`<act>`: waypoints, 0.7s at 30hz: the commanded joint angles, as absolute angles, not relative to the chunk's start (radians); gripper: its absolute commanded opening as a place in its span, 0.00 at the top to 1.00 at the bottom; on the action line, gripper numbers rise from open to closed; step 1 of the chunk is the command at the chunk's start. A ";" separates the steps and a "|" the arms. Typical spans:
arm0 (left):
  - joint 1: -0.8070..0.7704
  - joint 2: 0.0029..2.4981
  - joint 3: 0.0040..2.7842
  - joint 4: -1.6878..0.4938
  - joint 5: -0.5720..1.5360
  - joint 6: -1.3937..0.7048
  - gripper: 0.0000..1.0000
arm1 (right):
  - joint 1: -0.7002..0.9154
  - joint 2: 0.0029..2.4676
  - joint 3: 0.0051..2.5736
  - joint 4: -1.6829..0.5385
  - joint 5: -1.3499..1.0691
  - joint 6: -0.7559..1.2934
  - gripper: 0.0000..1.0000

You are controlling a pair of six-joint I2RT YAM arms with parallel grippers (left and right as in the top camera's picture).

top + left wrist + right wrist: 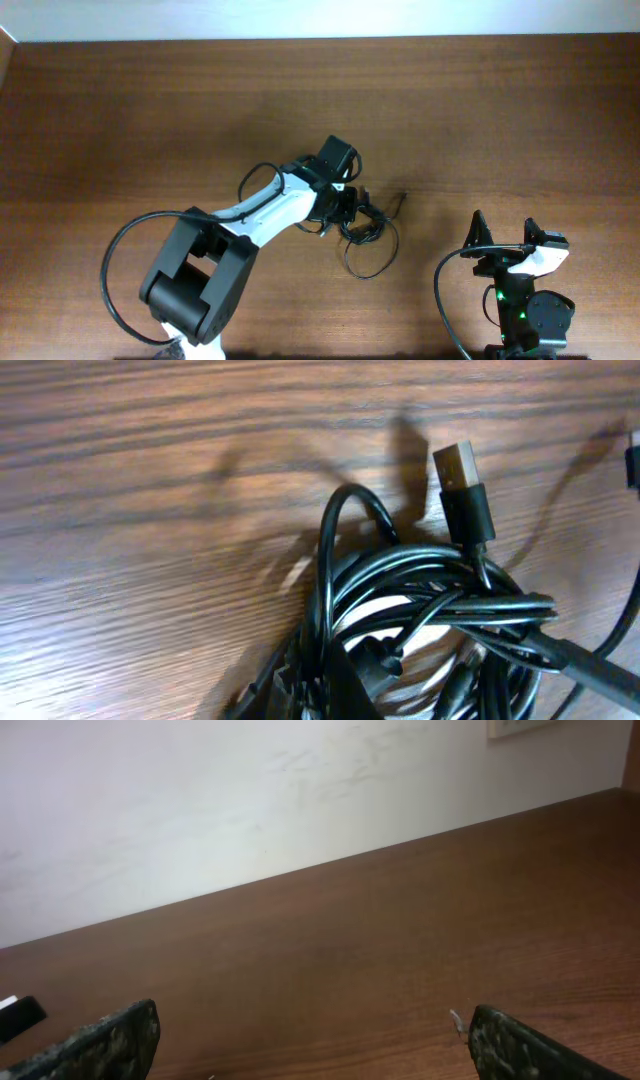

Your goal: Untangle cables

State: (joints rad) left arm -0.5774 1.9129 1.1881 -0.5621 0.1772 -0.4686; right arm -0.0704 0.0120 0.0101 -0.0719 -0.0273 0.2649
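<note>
The cables (pixel 366 228) lie as one knotted black bundle at the table's middle, with a loose loop (pixel 372 262) trailing toward the front and a strand end (pixel 400 200) pointing back right. In the left wrist view the cables (pixel 440 590) fill the lower right, and a USB plug (pixel 457 466) sticks up from them. My left gripper (pixel 345 212) is down on the bundle's left side. Its dark fingers (pixel 335 680) are pinched together among the strands. My right gripper (pixel 505 237) is open and empty near the front right, well apart from the cables; the right wrist view shows its fingers (pixel 315 1050) spread over bare wood.
The brown wooden table (pixel 150 120) spreads all around. A pale wall (pixel 250 790) lies beyond its far edge. The left arm's thick black cable (pixel 115 265) loops out at the front left. The right arm's base (pixel 525 315) stands at the front right.
</note>
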 commanded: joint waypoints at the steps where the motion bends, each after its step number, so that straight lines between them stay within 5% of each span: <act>1: -0.475 1.795 1.234 -0.615 0.161 -0.466 1.00 | -0.066 0.006 0.006 -0.073 0.005 0.261 0.02; 10: -0.396 1.493 1.234 -0.685 0.161 -0.170 1.00 | -0.066 0.006 0.006 -0.060 0.133 0.310 0.02; 16: -0.396 1.477 1.234 -0.697 0.162 0.086 1.00 | -0.066 0.006 0.006 -0.047 -0.510 1.165 0.02; 20: -0.396 1.477 1.234 -0.697 0.173 0.111 1.00 | -0.066 0.006 0.006 0.015 -0.507 1.224 0.02; 21: -0.396 1.477 1.234 -0.697 0.196 0.111 1.00 | -0.066 0.006 0.007 0.078 -0.508 1.087 0.02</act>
